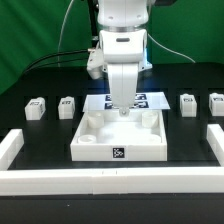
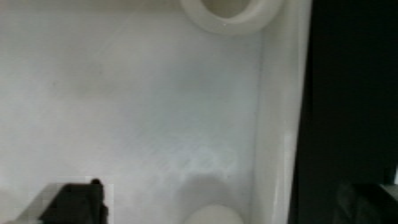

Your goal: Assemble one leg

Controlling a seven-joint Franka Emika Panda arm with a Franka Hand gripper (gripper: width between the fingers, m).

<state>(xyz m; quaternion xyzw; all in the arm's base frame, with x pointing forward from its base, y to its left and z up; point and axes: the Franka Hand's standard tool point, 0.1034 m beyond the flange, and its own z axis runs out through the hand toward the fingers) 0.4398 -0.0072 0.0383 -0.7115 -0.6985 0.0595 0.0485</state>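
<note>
Four small white legs with tags lie on the black table: two at the exterior view's left (image 1: 35, 108) (image 1: 67, 105) and two at its right (image 1: 187, 103) (image 1: 216, 103). The large white square tray-like part (image 1: 95, 150) lies in the middle. My gripper (image 1: 121, 106) hangs over the tray's far part, low above it. In the wrist view the gripper (image 2: 222, 190) is open, its dark fingers (image 2: 71, 203) wide apart, the left over the tray's white floor (image 2: 143, 100), the right past its wall over the black table. A round corner socket (image 2: 231, 10) shows ahead. A pale rounded patch between the fingers is too blurred to identify.
The marker board (image 1: 150, 99) lies flat behind the tray. White barrier walls run along the front (image 1: 110, 180) and at both sides (image 1: 10, 148) (image 1: 215, 140). A green curtain and cables are behind the arm.
</note>
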